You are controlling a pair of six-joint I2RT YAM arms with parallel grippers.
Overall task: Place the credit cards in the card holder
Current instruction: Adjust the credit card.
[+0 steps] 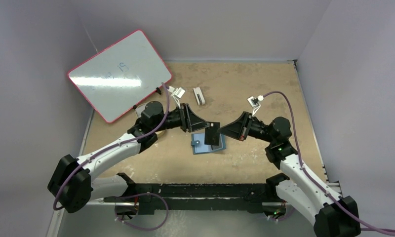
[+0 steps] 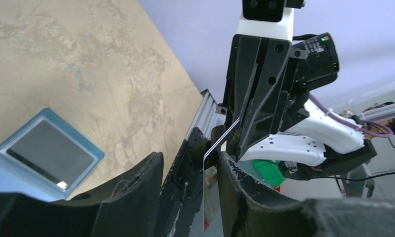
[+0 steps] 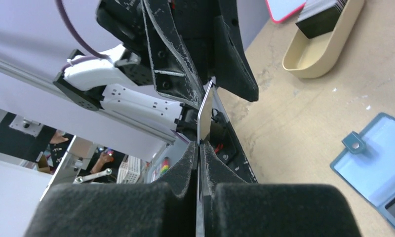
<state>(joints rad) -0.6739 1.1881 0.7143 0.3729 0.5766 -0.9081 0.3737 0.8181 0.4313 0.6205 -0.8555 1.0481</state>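
One dark credit card (image 1: pixel 213 132) hangs edge-on in the air above the teal card holder (image 1: pixel 201 148). My right gripper (image 3: pixel 199 145) is shut on this card (image 3: pixel 205 111) from the right. From the left, my left gripper (image 2: pixel 190 165) stands open around the card's other end (image 2: pixel 220 140). That end lies close to the left gripper's right finger (image 2: pixel 245 192), with a wide gap to the other finger. The holder (image 2: pixel 47 114) lies open on the table, and a grey glossy card (image 2: pixel 50 153) sits in one pocket. Its round snap tab (image 3: pixel 354 143) shows in the right wrist view.
A tan rounded tray (image 3: pixel 316 57) holding more dark cards (image 3: pixel 324 17) stands behind the left arm. A pink-rimmed whiteboard (image 1: pixel 119 74) leans at the back left. A small white block (image 1: pixel 199 95) lies at the back centre. Grey walls close in the table.
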